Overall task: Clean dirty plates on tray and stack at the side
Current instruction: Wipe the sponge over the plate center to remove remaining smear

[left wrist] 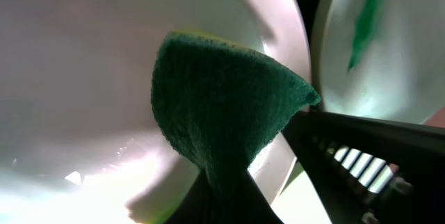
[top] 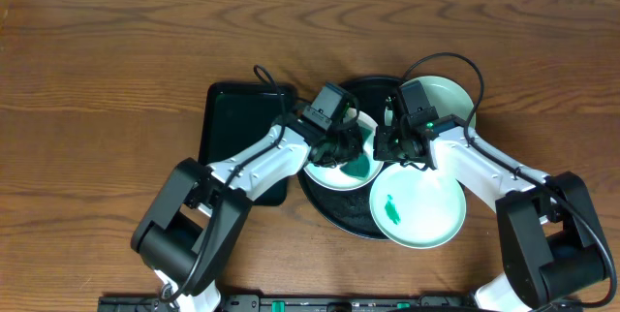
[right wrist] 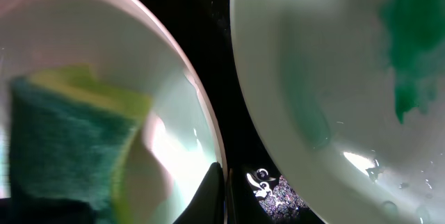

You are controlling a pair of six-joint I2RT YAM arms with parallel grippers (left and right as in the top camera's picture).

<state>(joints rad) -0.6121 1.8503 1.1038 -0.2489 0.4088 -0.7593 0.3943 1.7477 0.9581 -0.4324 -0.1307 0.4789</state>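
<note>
Overhead view: white plate (top: 332, 178) sits on the tray's (top: 320, 207) left side, directly under the left gripper (top: 346, 150), which is clamped on a green sponge (left wrist: 222, 92). Right gripper (top: 399, 147), closed, looks pinched on the plate's rim near the tray's middle.

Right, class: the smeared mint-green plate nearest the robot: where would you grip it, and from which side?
Pinch the rim of the smeared plate at its edge lowest in the overhead view, coming from outside the tray. It lies flat and shallow, so only the thin rim offers a pinch, and that edge seems to overhang.
</note>
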